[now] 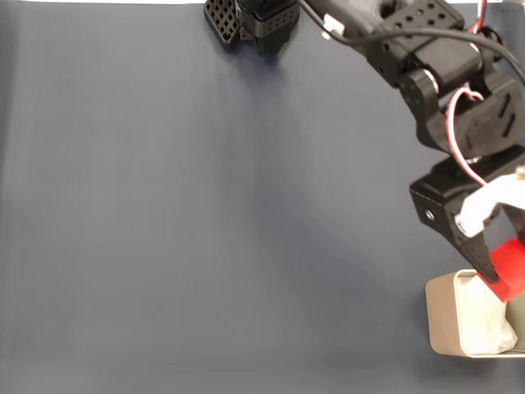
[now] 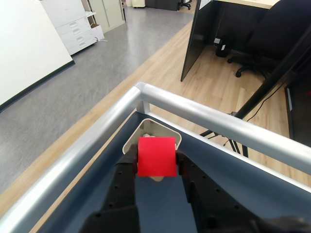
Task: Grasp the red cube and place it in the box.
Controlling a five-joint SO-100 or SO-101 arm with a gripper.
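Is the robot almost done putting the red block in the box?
Nearly! Picking up looks done: the gripper is shut on the red cube, lifted off the table. Right now it holds the cube over the box, at the table's lower right corner in the fixed view. Left to do: open the fingers so the cube drops onto the white padding inside.
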